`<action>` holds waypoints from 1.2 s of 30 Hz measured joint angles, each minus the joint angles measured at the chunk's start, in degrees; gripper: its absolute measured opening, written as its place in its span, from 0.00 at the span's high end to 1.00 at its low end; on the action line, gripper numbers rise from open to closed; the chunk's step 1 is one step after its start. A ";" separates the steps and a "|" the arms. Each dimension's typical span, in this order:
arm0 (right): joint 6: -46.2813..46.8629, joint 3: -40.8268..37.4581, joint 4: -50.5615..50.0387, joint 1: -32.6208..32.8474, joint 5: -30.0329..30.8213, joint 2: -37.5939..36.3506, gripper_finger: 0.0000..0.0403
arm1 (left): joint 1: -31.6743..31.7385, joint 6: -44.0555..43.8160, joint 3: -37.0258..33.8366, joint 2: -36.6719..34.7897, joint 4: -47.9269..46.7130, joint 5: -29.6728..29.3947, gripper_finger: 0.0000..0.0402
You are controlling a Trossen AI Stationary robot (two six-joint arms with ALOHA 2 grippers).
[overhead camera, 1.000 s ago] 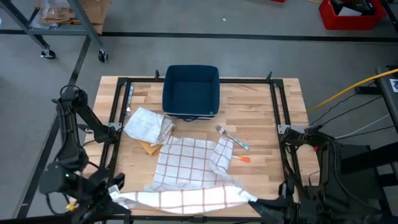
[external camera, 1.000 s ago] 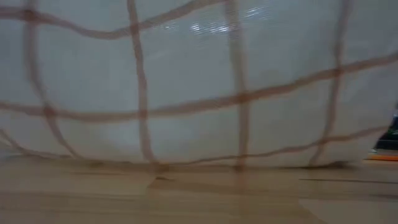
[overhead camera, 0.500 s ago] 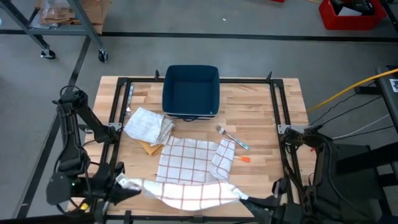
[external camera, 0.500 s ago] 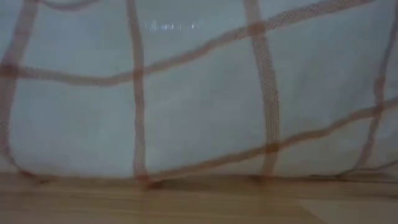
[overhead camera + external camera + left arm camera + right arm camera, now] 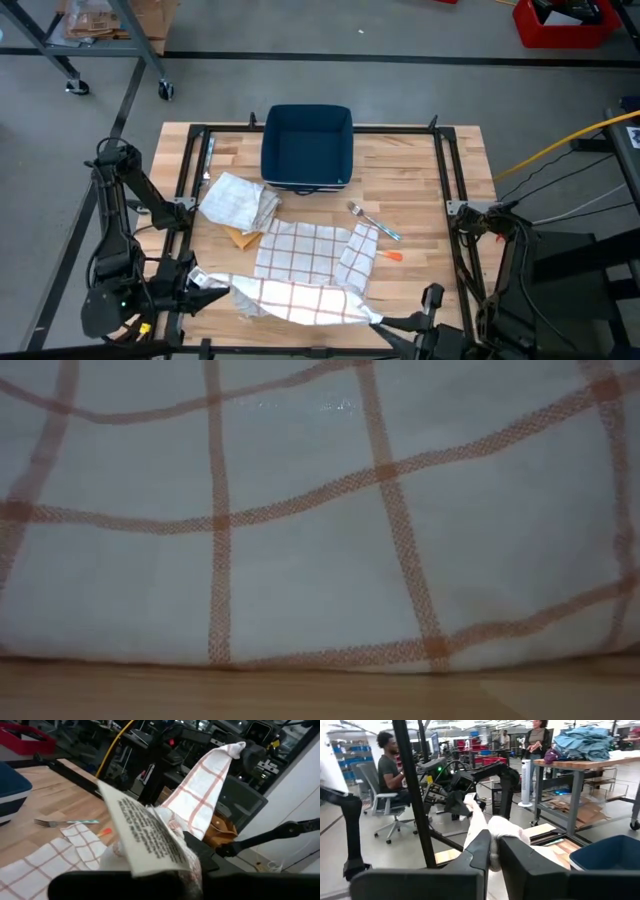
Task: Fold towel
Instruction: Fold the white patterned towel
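1. The checked towel is lying half on the bench, its near edge lifted and stretched between the two grippers.
2. The left gripper is pinching one corner of it, fingers pressed together on the cloth and its label.
3. The right gripper is gripping the opposite corner between nearly closed fingers.
4. Beyond both grippers, a crumpled cloth, a fork and a blue tub are sitting on the bench.
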 joint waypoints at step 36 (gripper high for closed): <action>-22.07 5.38 16.52 0.26 1.67 -2.12 0.98 | -4.24 0.59 0.00 0.00 0.04 5.21 1.00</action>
